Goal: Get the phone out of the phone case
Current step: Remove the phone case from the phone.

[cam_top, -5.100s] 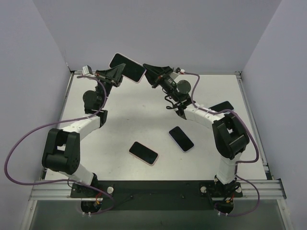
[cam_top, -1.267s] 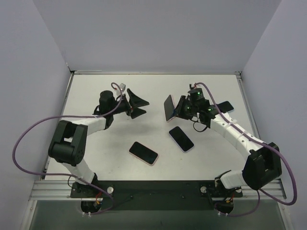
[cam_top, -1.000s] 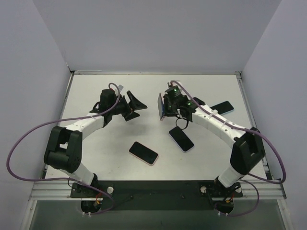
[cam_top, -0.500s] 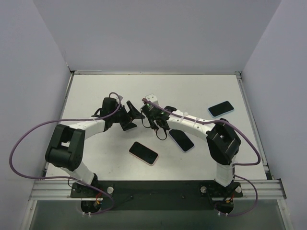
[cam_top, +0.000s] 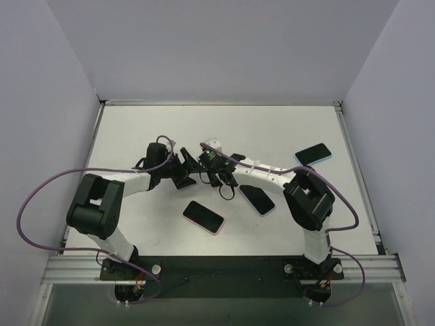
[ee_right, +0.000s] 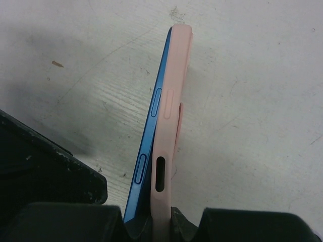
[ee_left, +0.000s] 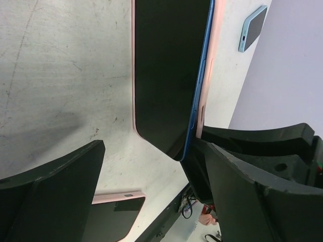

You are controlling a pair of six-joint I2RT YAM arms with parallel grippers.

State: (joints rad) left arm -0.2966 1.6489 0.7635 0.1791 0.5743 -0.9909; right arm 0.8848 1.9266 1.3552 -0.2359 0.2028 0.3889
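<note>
A second ago the right arm was carrying its load near the centre of the overhead frame. Now the right claw (cam_top: 212, 168) is sitting nose to nose with the left claw (cam_top: 185, 171) at mid-frame. The right claw is clamping tight on the blue-edged phone (ee_right: 149, 146) and its soft pink case (ee_right: 170, 101) together, holding them on edge over the scuffed white desk (cam_top: 279, 129). The phone is partly out of the case: a glossy black screen, a metallic blue side with slim buttons, and matte pink rubber with an oblong cut-out and rounded corners. The left claw's matte black fingers (ee_left: 55, 196) are standing wide apart, straddling the phone's lower end and gripping nothing; I cannot tell whether one is brushing the corner. Three others are lying flat where they were: a pink-rimmed phone (cam_top: 204, 216) low centre, a dark phone (cam_top: 257, 198) beside it, and a pale blue phone (cam_top: 314, 153) at upper right.
</note>
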